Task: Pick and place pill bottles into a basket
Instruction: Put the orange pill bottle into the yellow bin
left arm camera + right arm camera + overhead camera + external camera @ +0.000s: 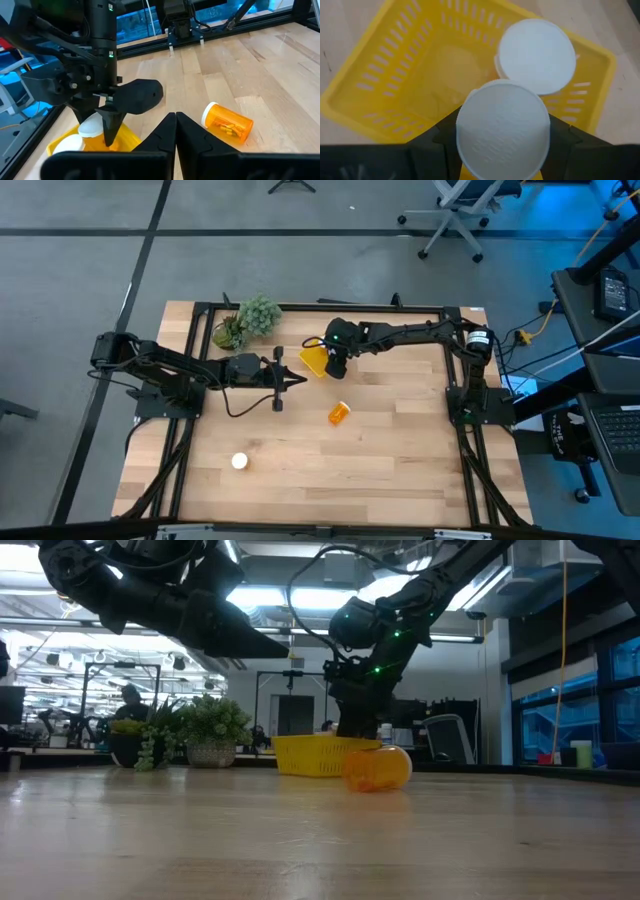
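The yellow basket (pixel 314 361) stands at the table's far middle. My right gripper (pixel 335 362) hangs over it, shut on a pill bottle whose white cap (pixel 502 131) faces the wrist camera. A second bottle with a white cap (pixel 535 55) stands inside the basket (pixel 395 75). An orange pill bottle (pixel 340 413) lies on its side on the table, near the basket. Another bottle (pixel 240 461), cap up, stands near the front left. My left gripper (pixel 300 383) is shut and holds nothing, hovering left of the lying bottle (pixel 227 122). My right gripper has the pill bottle between its two fingers (pixel 442 132), one on each side just under the white cap's rim (pixel 465 125). The fingers slant down from above. The bottle stands upright in the basket's opening (pixel 92 130); whether its bottom touches the basket is hidden.
A green plant in a pot (pixel 250 320) stands at the far left, close to the basket. The black frame rails (pixel 320 307) run along the table's far edge and sides. Bare wood (pixel 400 460) lies at the front right.
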